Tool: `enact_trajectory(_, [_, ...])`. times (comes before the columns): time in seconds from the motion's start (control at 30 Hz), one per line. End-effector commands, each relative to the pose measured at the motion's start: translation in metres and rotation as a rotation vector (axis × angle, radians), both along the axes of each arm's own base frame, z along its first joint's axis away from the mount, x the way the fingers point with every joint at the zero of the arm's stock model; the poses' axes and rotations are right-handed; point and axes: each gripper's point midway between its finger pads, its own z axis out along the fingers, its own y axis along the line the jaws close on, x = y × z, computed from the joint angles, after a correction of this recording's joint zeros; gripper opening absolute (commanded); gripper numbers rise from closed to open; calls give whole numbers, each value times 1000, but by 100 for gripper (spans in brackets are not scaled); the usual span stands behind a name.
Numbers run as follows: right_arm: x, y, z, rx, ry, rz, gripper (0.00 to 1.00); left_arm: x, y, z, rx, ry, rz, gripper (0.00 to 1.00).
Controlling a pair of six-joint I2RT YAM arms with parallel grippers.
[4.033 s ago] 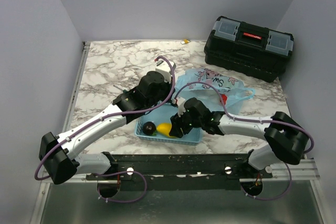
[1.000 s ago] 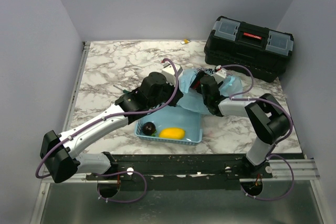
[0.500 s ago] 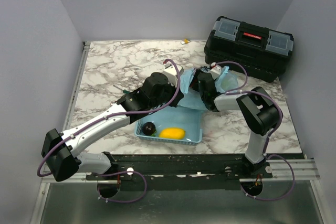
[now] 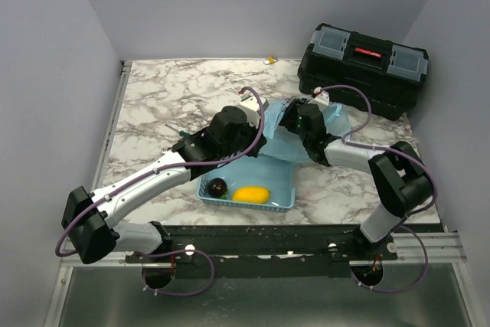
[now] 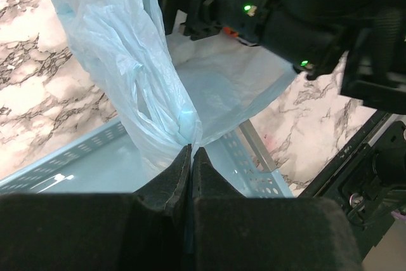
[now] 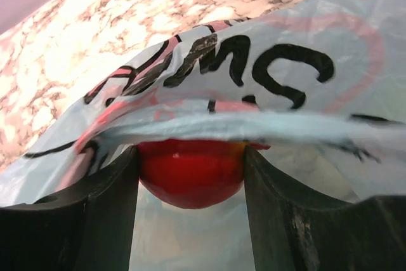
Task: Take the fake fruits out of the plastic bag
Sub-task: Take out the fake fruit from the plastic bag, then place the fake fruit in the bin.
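Note:
My left gripper (image 4: pixel 259 132) is shut on a bunched fold of the light-blue plastic bag (image 4: pixel 277 143) and holds it up over the basket; the pinch shows in the left wrist view (image 5: pixel 191 150) with the bag (image 5: pixel 127 61) hanging from it. My right gripper (image 4: pixel 295 120) is pushed into the bag's mouth. In the right wrist view its fingers (image 6: pixel 114 188) press both sides of a red round apple (image 6: pixel 190 172) under the printed bag film (image 6: pixel 254 87). A yellow oblong fruit (image 4: pixel 251 194) lies in the basket. Other fruits are hidden.
A light-blue latticed basket (image 4: pixel 286 191) stands at the near table edge, with a dark plum (image 4: pixel 218 186) beside the yellow fruit. A black toolbox (image 4: pixel 362 69) stands at the back right. A small yellow scrap (image 4: pixel 269 60) lies at the far edge.
Four seconds ago my right gripper was at the basket with the yellow fruit; it has since let go and moved up into the bag. In the last second its elbow swung right.

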Motion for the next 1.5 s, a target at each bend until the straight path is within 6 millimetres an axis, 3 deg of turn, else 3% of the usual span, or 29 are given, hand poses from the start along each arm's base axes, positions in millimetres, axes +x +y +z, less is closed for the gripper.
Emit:
enact_trajectory(0.0, [-37,-16,-23,-60,154,31,16,3,0,4,12,-15,9,0])
enact_trajectory(0.23, [-80,-38,-7,-84,187,47,10,5,4,5,21,-29,27,0])
enact_trajectory(0.47, [-108,-50,48,-74,104,101,10,5,3,7,18,-28,23,0])
enact_trajectory(0.6, [-128,-29,63,-74,135,281,8,5,5,8,19,-31,27,0])
enact_trajectory(0.77, [-171,16,82,23,127,619,7,4,5,10,16,-34,28,0])
enact_trajectory(1.0, [-224,61,108,64,50,877,7,6,7,10,24,-41,33,0])
enact_trajectory(1.07, [-239,74,105,59,49,937,7,6,7,10,25,-42,36,0])
enact_trajectory(1.13, [-247,82,89,32,106,964,7,6,7,10,27,-43,36,0])
enact_trajectory(1.27, [-236,72,50,-97,217,837,6,7,8,10,28,-46,41,0])
enact_trajectory(1.47, [-223,62,17,-185,314,735,6,6,7,11,24,-45,36,0])
